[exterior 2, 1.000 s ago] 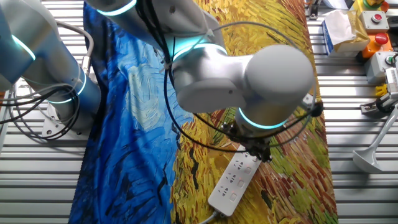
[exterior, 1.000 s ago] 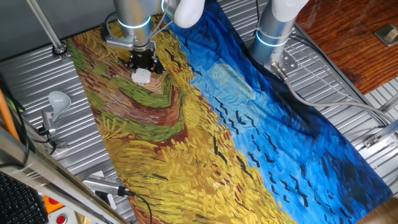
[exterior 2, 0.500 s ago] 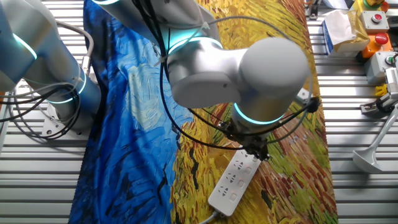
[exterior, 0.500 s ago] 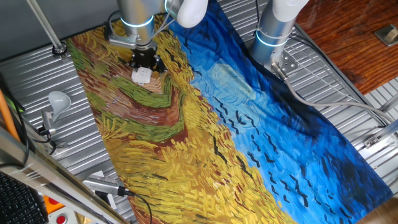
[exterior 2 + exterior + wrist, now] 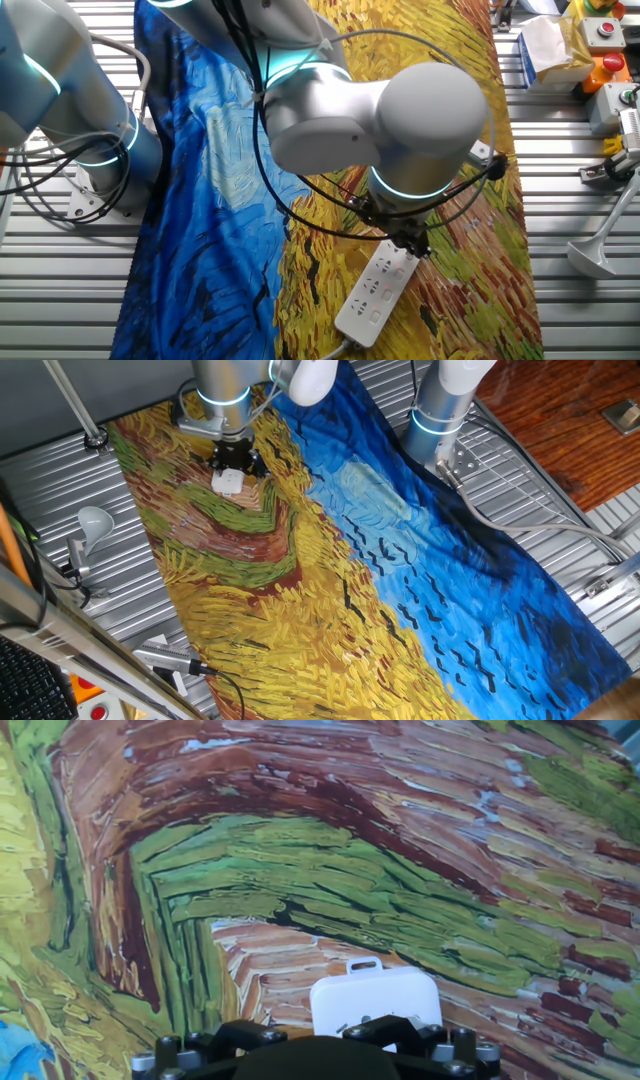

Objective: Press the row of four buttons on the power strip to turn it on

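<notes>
Power strip (image 5: 376,288), white: lying on the yellow-brown part of the painted cloth (image 5: 330,560) covering the desk, cord end nearest in the other fixed view. Claw (image 5: 410,243): hovering over its far end; finger state is staying hidden. White ladle (image 5: 92,520): lying off-cloth, left.

A ribbed metal table (image 5: 60,500) carries a painted cloth (image 5: 250,580), with the power strip (image 5: 375,290) apparently flat on it.

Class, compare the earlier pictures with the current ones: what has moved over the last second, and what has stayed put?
The arm shifted slightly: in one fixed view the gripper crept up-right; in the other, the big wrist joint slid left over the power strip. Nothing was grasped or released. The strip, the painted cloth and the ladle stayed where they were.
</notes>
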Controlling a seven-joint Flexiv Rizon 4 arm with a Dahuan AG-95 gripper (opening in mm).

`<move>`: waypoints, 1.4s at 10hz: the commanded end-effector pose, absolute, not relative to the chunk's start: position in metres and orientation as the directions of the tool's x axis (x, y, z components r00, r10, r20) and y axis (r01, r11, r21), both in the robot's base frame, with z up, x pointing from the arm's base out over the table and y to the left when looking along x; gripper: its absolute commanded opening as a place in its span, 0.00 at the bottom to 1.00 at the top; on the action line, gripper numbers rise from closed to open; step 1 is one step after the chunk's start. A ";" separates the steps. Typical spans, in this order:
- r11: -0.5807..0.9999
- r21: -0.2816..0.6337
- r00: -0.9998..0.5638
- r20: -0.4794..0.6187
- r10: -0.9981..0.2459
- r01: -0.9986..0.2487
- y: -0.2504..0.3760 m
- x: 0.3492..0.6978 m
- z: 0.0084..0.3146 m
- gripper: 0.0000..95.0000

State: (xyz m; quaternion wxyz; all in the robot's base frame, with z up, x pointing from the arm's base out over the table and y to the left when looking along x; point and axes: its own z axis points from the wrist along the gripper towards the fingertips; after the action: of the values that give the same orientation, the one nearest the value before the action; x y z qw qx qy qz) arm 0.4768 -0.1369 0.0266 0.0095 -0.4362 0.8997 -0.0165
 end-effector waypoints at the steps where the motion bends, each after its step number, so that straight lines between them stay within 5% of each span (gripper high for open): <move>1: 0.609 -0.039 -0.609 -0.008 -0.793 -0.792 -0.139 0.478 0.023 1.00; 14: 0.583 -0.051 -0.583 -0.012 -0.812 -0.811 -0.141 0.479 0.017 1.00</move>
State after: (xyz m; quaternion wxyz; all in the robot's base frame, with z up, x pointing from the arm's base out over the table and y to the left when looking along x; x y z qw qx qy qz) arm 0.4789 -0.1406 0.0172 0.0169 -0.4563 0.8895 -0.0194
